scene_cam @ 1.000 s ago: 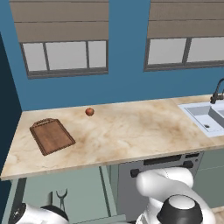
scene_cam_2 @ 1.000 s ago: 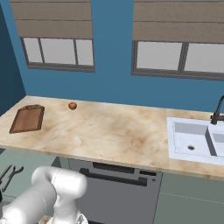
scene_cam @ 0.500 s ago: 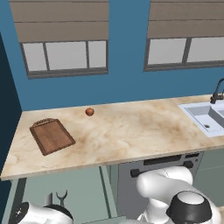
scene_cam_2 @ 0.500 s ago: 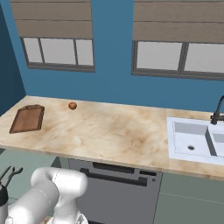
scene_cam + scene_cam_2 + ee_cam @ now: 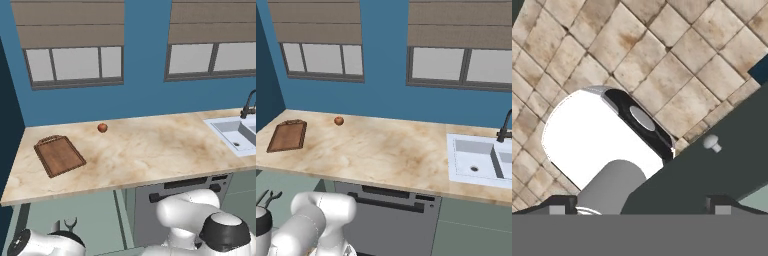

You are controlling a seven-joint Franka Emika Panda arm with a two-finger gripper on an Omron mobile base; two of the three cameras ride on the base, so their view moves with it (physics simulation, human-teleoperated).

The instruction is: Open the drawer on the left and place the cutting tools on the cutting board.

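The reddish-brown cutting board (image 5: 59, 155) (image 5: 287, 135) lies at the left end of the counter with nothing on it. Below the counter edge on the left, the thin dark cutting tools lie in the open drawer. In the hand view the gripper (image 5: 639, 204) is open with nothing between its tips, and the drawer (image 5: 732, 167) shows as a grey-green front whose small white knob (image 5: 713, 143) sits ahead and to the right. The cutting tools are visible in the base views.
A small orange-red ball (image 5: 102, 127) (image 5: 338, 120) rests near the back wall, right of the board. A dark grey panel with a black bar handle (image 5: 182, 190) (image 5: 387, 210) sits under the counter's middle. The white sink (image 5: 235, 134) (image 5: 478, 159) is at the right end.
The arm's near joint has shifted slightly to the right. The gripper has moved and stays open.
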